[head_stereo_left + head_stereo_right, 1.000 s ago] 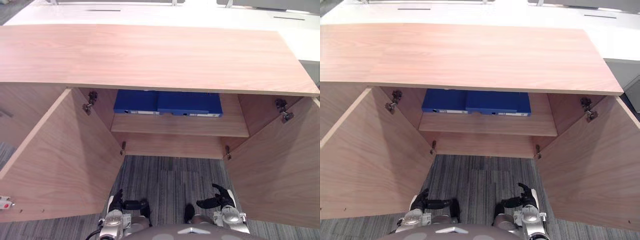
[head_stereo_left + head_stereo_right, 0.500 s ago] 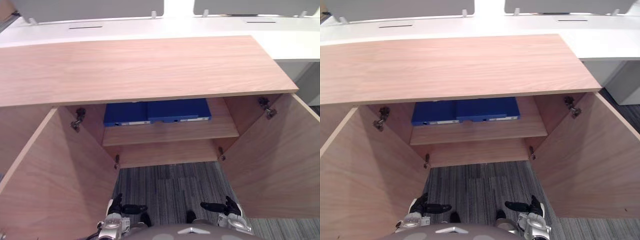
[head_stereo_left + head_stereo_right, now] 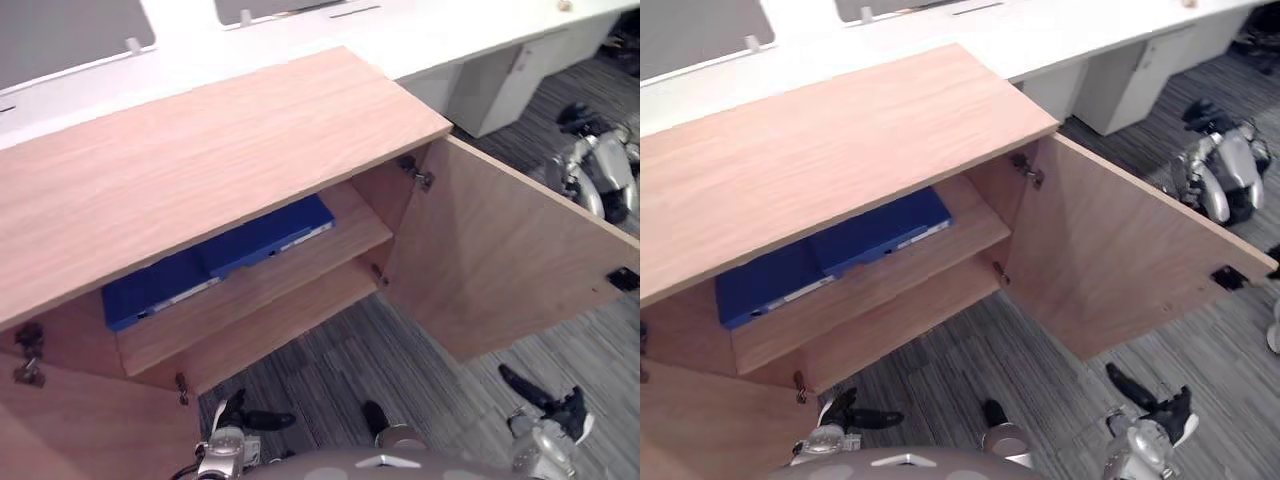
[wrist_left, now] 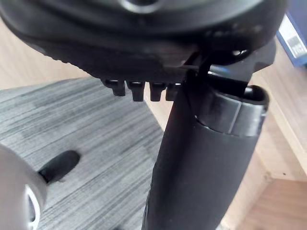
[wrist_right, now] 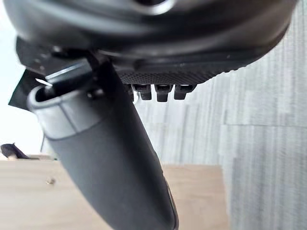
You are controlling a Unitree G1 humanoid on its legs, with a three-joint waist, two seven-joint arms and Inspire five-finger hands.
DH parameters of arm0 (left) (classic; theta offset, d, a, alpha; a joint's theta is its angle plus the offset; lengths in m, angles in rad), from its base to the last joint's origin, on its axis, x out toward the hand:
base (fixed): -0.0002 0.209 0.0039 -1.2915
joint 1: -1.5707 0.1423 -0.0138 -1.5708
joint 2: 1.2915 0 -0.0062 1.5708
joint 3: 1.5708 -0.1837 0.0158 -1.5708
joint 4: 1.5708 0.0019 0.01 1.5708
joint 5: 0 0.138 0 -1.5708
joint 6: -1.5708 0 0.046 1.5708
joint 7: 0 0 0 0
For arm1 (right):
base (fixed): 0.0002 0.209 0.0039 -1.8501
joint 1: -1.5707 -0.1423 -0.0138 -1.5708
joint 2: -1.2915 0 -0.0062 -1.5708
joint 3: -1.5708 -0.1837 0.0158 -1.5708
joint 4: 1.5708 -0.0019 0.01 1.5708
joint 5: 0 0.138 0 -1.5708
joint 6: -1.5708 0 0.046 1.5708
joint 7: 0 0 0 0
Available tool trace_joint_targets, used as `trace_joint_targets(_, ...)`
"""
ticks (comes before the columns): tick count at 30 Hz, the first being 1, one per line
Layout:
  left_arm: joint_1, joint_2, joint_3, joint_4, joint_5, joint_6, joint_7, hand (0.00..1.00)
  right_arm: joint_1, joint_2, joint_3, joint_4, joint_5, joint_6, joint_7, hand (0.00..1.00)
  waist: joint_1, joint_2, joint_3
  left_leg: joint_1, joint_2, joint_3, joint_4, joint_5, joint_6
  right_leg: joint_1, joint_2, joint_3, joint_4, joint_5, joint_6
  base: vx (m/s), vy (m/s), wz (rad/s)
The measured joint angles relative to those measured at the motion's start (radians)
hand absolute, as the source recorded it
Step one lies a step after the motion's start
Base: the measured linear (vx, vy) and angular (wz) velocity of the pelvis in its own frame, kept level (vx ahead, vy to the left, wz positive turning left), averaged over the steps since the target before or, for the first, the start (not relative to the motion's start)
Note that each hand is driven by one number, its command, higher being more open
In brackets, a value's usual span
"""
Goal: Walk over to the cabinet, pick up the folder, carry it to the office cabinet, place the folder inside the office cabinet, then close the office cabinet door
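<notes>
- Left hand (image 3: pixel 240 412): low over the grey carpet (image 3: pixel 400 360), fingers straight and relaxed, holding nothing.
- Right hand (image 3: pixel 548 398): fingers loosely spread, holding nothing. It hangs near the free edge of the right door.
- Right door (image 3: pixel 500 260): swung wide open. The right hand looks the nearer one to push it shut.
- Left door (image 3: pixel 90 425): open, beside the left hand.
- Shelf (image 3: pixel 300 270): holds two blue folders (image 3: pixel 265 235), flat and side by side. Their long axes run along the shelf, ahead of the right hand and to its left.
- Office cabinet top (image 3: pixel 200 170): white desks (image 3: pixel 250 40) beyond it.

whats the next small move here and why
Probably raise the right hand to the open right door and start pushing it shut: the blue folders already lie on the shelf, and the left hand and right hand hang low, open, empty.
</notes>
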State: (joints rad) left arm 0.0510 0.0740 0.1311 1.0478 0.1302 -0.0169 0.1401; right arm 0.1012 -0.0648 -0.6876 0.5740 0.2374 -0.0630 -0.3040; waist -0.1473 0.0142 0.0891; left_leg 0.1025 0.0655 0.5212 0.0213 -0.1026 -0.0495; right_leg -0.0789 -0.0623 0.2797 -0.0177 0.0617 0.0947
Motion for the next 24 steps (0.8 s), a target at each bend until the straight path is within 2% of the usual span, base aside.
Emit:
trace_joint_targets(7, 0.002, -0.004, -0.002, -0.003, 0.021, -0.008, -0.012, 1.00, -0.158, -0.112, 0.006, -0.010, 0.000, -0.002, -0.018, 1.00, -0.021, 0.045, 0.030, -0.019, 0.005, 0.067, 0.043, -0.033, -0.010, -0.044, 0.011, 0.074, -0.006, 0.027, 0.008, -0.02, -0.010, -0.33)
trace_joint_targets(14, 0.020, -0.002, -0.014, -0.003, 0.020, -0.018, -0.017, 1.00, -0.279, -0.270, 0.154, -0.007, 0.000, -0.003, 0.009, 1.00, -0.019, 0.051, 0.046, -0.036, 0.014, 0.101, 0.053, -0.036, -0.013, -0.051, 0.014, 0.106, -0.078, 0.072, -0.001, -0.01, -0.024, -0.21)
trace_joint_targets(16, 0.017, 0.002, -0.046, -0.003, 0.020, -0.021, -0.018, 1.00, -0.330, -0.328, 0.211, 0.020, 0.000, -0.004, 0.029, 1.00, -0.018, 0.047, 0.050, -0.049, 0.021, 0.101, 0.055, -0.036, -0.014, -0.063, 0.021, 0.106, -0.081, 0.083, 0.002, 0.04, -0.033, -0.05)
trace_joint_targets(20, 0.015, 0.002, -0.077, -0.003, 0.021, -0.028, -0.022, 1.00, -0.390, -0.381, 0.280, 0.051, -0.001, -0.006, 0.062, 1.00, 0.006, 0.049, 0.051, -0.060, 0.030, 0.085, 0.054, -0.036, -0.014, -0.082, 0.037, 0.088, -0.077, 0.099, 0.001, 0.07, -0.036, -0.19)
trace_joint_targets(24, -0.001, 0.000, -0.114, -0.007, 0.021, -0.041, -0.027, 1.00, -0.402, -0.404, 0.300, 0.057, -0.001, -0.011, 0.070, 1.00, 0.004, 0.068, 0.059, -0.081, 0.028, 0.033, 0.054, -0.036, -0.014, -0.094, 0.033, 0.035, -0.075, 0.107, 0.000, 0.03, -0.024, 0.10)
